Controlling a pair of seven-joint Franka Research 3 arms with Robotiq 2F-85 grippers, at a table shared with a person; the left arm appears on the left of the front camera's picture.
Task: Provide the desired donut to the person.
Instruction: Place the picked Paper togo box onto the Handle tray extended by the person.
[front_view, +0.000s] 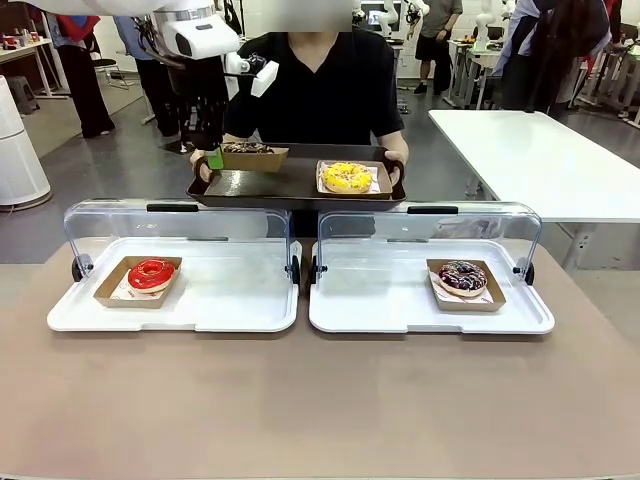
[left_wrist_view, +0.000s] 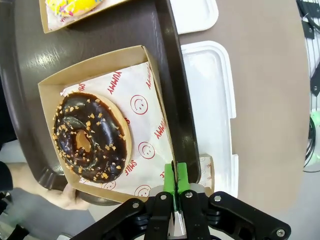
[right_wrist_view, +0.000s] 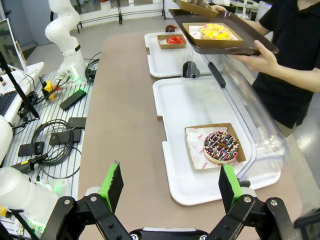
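A: Our left hand (left_wrist_view: 175, 197) is pinched tight on the rim of the cardboard box (left_wrist_view: 102, 117) with the chocolate donut (left_wrist_view: 91, 136), and the box hangs just above the dark tray (front_view: 295, 186) that the person (front_view: 325, 85) holds past the worktop's far edge.

B: A yellow donut (front_view: 347, 176) sits on that tray. Our right hand (right_wrist_view: 170, 187) hangs with its fingers spread wide, gripping nothing, angled toward the white tray (right_wrist_view: 190, 107) with the sprinkled donut (right_wrist_view: 220, 147).

A: The red donut (front_view: 151, 273) lies on the left white tray (front_view: 230, 300).
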